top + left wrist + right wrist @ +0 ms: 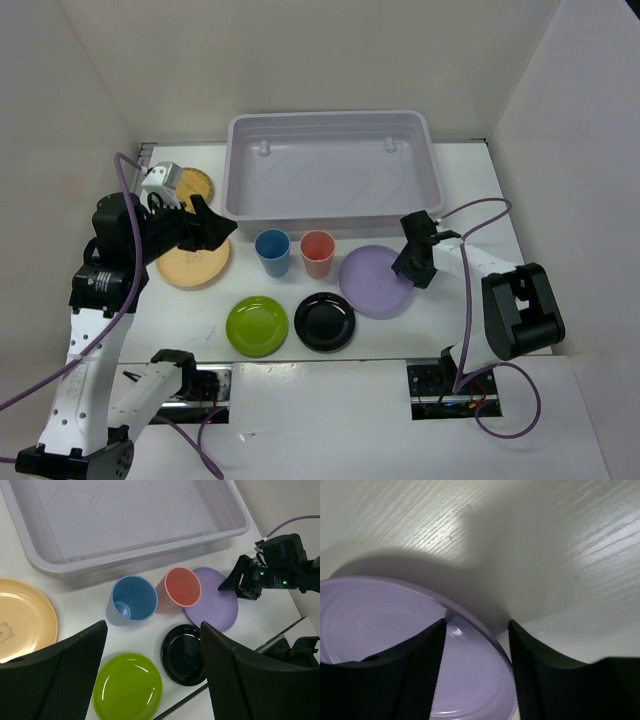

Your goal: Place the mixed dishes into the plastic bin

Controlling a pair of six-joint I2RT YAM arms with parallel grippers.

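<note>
Right wrist view catches only a slice of the lilac plate (380,630); the rest runs out of frame at the left, and the dark fingers (415,680) cover its lower part. Up top, the left arm's wrist hides part of the woven disc (195,186), and the left gripper (208,228) hangs over the pale orange plate (190,268), masking its far edge. Plastic bin (330,118) sits far centre on the table (560,420), open side up, long axis running left to right. Blue cup (272,252) and coral-red cup (317,253) stand mouths up just before its near wall, lime green plate (257,326) and black plate (325,322) nearer the bases. Right gripper (476,623) is spread, straddling the lilac plate's right rim, one finger over the plate, one outside; contact is hard to tell. Left gripper is spread wide, holding nothing.
</note>
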